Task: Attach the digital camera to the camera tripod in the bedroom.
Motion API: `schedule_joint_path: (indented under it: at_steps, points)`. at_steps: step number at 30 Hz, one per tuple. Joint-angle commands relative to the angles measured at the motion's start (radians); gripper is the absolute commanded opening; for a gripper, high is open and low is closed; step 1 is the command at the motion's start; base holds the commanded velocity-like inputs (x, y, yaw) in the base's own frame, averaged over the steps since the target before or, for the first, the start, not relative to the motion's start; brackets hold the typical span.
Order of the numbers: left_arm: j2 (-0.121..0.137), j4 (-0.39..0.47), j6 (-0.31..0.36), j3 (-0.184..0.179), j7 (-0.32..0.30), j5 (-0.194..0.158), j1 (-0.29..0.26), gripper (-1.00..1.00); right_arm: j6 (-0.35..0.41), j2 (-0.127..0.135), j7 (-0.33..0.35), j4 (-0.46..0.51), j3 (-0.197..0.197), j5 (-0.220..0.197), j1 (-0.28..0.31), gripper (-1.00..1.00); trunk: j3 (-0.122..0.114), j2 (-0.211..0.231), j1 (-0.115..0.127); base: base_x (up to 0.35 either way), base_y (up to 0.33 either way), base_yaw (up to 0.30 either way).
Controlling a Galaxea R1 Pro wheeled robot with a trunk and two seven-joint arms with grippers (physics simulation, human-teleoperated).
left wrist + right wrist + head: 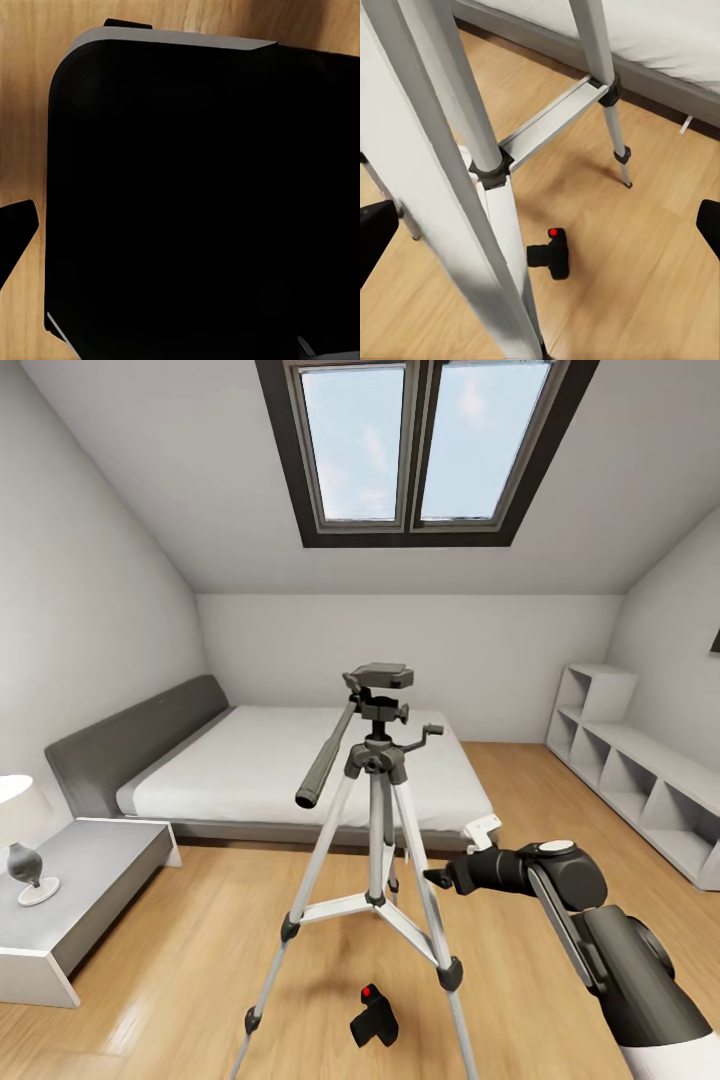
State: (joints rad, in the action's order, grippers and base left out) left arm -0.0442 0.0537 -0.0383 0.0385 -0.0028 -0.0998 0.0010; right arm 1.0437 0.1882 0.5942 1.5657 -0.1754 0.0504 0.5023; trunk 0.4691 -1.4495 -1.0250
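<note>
camera on the floor under the tripod, right arm reaching in

the digital camera (pixel 374 1017) lies on the light wood floor (pixel 180 960), inside the spread of the camera tripod (pixel 378 800) legs, near the front right leg and apart from it. its red button faces up and its stubby lens barrel points sideways in the right wrist view (pixel 552 256), so it rests on its base, free of any grip. the tripod head plate sits bare at the top, with the long black pan handle sloping down to the left; nothing is mounted yet, so the task is at its start.

the tripod stands in front of the long side of the bed (pixel 300 760), its silver legs splayed and braced by flat struts meeting at the centre column, which keeps it steady but also fences in the camera.

the right gripper (pixel 540 232) is held low beside the right legs, its camera looking past a near leg at the digital camera; the dark fingertips sit at opposite edges of that view, wide apart and holding nothing. i judge it is lining up for a pick between the legs, where a leg could be knocked.

the left gripper: a dark body blocks the left wrist view, so i cannot tell its state.

a nightstand (pixel 90 870) with a lamp (pixel 25 840) stands beside the bed head, and white shelves (pixel 630 770) line the right wall.
</note>
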Motion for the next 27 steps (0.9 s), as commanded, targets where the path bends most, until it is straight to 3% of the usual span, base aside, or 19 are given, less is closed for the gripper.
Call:
schedule_joint_path:
  at_steps: [1, 17, 27]
  points:
    - [0.000, 0.001, -0.002, 0.003, 0.000, -0.009, 0.000, 1.00, 0.003, 0.001, 0.005, 0.001, -0.004, 0.006, 0.001, 1.00, 0.001, -0.001, 0.000, 0.000, 0.000, 0.000]
    - [0.000, 0.001, -0.002, 0.003, 0.000, -0.009, -0.001, 1.00, 0.003, 0.000, 0.009, 0.002, -0.020, 0.004, 0.001, 1.00, 0.001, -0.001, 0.000, 0.000, 0.000, 0.000]
    - [0.000, 0.000, -0.002, 0.003, 0.000, -0.009, 0.000, 1.00, 0.003, -0.015, 0.053, 0.001, -0.082, 0.003, 0.001, 1.00, 0.001, -0.001, 0.000, 0.000, 0.000, 0.000]
